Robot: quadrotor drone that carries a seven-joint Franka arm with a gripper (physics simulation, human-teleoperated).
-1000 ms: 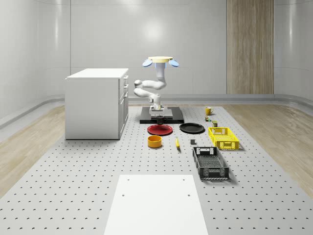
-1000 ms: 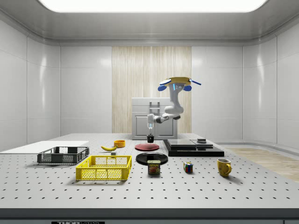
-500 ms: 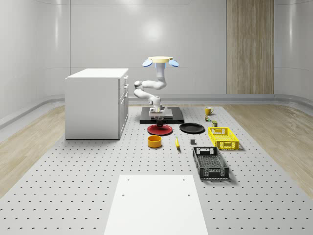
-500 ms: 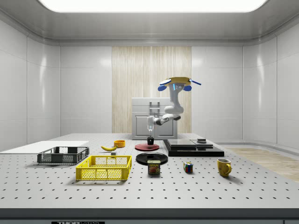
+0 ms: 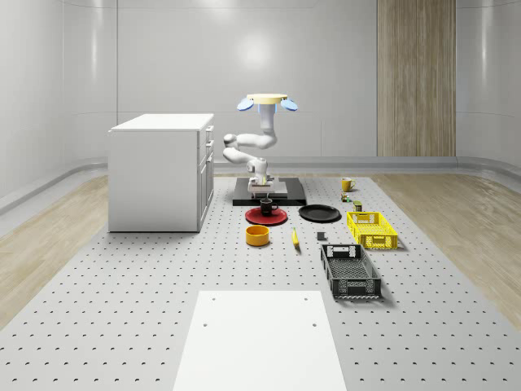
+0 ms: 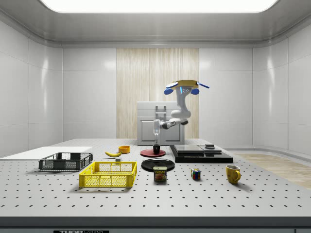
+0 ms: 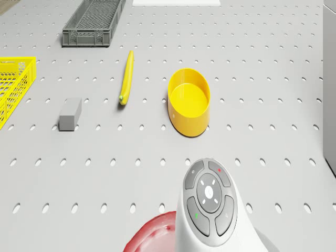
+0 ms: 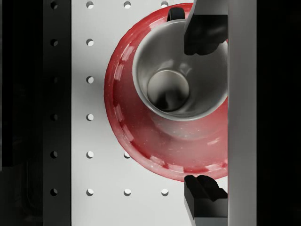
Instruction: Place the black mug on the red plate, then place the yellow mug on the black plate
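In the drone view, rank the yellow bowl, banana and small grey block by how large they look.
1. Yellow bowl, clearly the largest.
2. Banana: about as long as the bowl looks, but far thinner.
3. Grey block, the smallest.
All three lie at similar range, so nearness hardly skews this.

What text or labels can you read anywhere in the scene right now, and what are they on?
"SPAM": on the front of the can standing on the table in the side view.
Dark strip at the table's front edge, side view: carries lettering, too small to read.
Round button pad on the arm, drone view: small red and green marks, no words.
Nothing else carries readable text.
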